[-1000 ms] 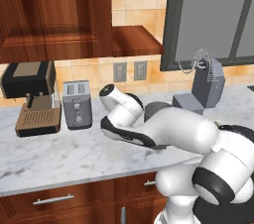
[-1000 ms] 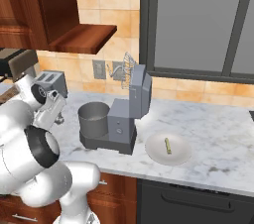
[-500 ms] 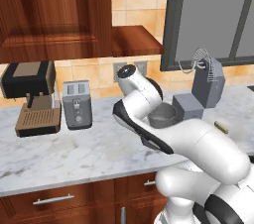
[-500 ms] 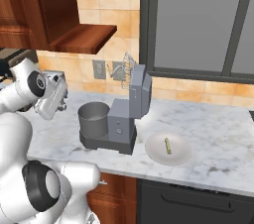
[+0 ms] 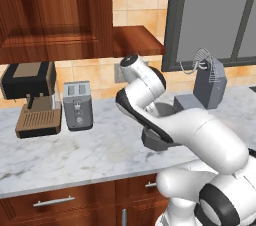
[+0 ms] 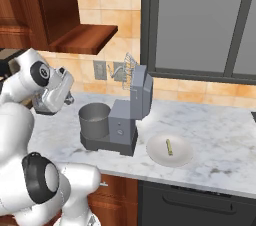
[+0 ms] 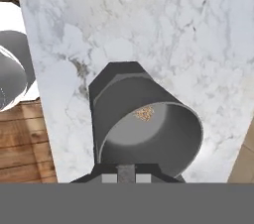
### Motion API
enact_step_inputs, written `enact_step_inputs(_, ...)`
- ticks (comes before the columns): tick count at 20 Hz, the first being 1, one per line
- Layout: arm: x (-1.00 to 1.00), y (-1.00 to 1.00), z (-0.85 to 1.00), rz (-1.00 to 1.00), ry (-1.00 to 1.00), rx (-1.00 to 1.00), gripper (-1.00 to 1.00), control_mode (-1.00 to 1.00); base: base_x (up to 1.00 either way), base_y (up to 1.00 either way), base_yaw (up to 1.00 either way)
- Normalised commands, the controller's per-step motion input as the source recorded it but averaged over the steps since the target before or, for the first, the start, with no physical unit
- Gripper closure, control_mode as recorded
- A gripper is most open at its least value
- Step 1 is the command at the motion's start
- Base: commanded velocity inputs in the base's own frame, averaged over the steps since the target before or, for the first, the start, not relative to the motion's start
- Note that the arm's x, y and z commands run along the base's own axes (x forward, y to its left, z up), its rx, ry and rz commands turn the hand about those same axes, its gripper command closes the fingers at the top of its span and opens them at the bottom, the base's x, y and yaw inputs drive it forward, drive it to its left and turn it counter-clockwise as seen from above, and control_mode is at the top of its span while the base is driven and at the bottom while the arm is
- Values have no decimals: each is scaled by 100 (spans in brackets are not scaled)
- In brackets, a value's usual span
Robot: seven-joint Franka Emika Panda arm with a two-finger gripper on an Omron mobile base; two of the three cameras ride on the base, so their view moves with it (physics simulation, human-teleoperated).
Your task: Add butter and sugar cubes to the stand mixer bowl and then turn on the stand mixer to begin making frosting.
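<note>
Marble counter (image 6: 220,135) carries the stand mixer (image 6: 131,112), head tilted up, its bowl (image 6: 94,120) seated on the base. Butter (image 6: 169,146) lies on a white plate (image 6: 180,157) beside it. One tan sugar cube (image 7: 144,113) sits inside the bowl. The claw is nearly together.

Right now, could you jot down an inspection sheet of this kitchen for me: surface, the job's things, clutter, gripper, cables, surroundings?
Surface: marble counter, wood drawers below.
Job's things: mixer with head tilted up, whisk raised; bowl on its base, with a tan sugar cube inside; butter lying on a plate beside the mixer. Second cube: cannot tell.
Clutter: toaster and coffee machine against the wall.
Gripper: above the bowl, looking down into it; nearly shut, nothing seen in it.
Cables: nothing seen.
Surroundings: wood cabinet, tiled wall with outlets, dark-framed window.
</note>
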Motion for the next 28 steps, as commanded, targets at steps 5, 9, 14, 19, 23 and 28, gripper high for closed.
enact_step_inputs(5, 23, -53, -23, 0, 17, -4, 100, -100, 0, 0, 0)
enact_step_inputs(9, 2, -55, -42, 0, 19, 0, 100, -100, 0, 0, 0)
enact_step_inputs(14, 0, -36, -48, 3, 3, 0, 100, -100, 0, 0, 0)
enact_step_inputs(19, 2, -9, -47, 4, 0, 0, 100, -100, 0, 0, 0)
enact_step_inputs(23, 4, 0, -40, 4, 0, 1, 100, -100, 0, 0, 0)
enact_step_inputs(28, 12, 0, -35, 5, 0, 1, 100, -100, 0, 0, 0)
